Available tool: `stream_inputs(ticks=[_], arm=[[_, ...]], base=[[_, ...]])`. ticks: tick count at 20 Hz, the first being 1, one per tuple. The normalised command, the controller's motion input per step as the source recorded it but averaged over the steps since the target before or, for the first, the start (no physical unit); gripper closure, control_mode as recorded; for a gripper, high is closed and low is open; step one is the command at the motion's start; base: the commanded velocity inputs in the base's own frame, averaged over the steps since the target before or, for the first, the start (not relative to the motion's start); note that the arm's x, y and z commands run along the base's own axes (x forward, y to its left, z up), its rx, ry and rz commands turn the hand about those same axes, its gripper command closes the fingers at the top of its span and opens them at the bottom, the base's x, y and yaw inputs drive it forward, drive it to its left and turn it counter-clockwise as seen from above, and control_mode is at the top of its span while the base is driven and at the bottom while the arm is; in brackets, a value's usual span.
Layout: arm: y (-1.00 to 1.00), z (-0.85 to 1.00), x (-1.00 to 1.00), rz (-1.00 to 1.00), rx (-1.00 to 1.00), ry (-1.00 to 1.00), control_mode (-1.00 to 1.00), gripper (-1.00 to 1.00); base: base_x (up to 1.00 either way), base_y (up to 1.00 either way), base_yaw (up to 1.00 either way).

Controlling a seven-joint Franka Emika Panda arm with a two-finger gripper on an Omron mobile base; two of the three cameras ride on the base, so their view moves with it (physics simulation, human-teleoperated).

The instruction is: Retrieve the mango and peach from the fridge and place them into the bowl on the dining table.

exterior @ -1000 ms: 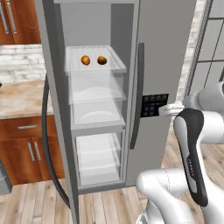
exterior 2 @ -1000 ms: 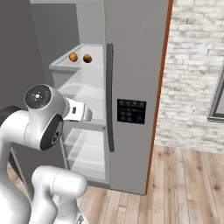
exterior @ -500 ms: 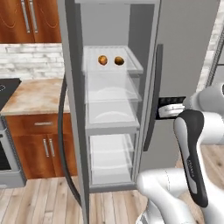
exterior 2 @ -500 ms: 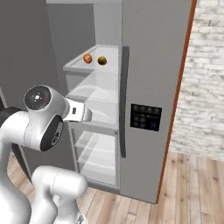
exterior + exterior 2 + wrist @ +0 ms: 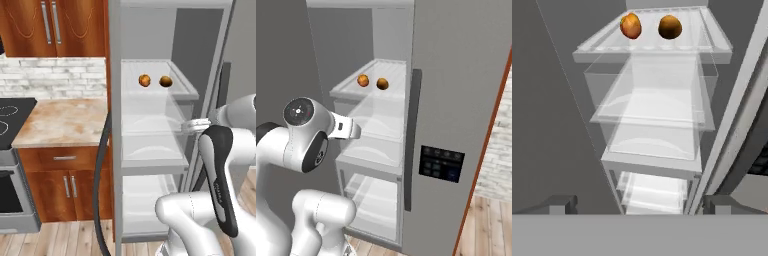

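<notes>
Still driving up to the open fridge, fruit finally lined up

So my base has been sliding sideways this last second, and the whole picture went with it: the fridge (image 5: 165, 125) interior sat off to one side before and is now pretty much dead ahead of me. Nothing in the fridge itself moved, just my cameras. My pincer (image 5: 637, 205) is spread fully apart and empty, hanging in front of the middle shelves. The two fruits sit side by side on the top shelf (image 5: 657, 45), near each other but not touching: a redder, two-toned one (image 5: 630, 26) to the left and a plainer orange-brown one (image 5: 670, 27) to the right. Can't honestly tell which is the mango and which the peach. I reckon the approach is still going on, so next I need to keep driving closer to the fridge.
</notes>
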Motion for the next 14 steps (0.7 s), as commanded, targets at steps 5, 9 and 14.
stream_inputs(ticks=[5, 9, 14], arm=[[0.0, 0.0, 0.0, 0.0, 0.0, 0.0, 1.0, -1.0], [0.0, 0.0, 0.0, 0.0, 0.0, 0.0, 1.0, -1.0], [0.0, 0.0, 0.0, 0.0, 0.0, 0.0, 1.0, -1.0]], base=[[0.88, 0.02, 0.0], [0.86, 0.0, 0.0], [0.82, 0.08, 0.0]])
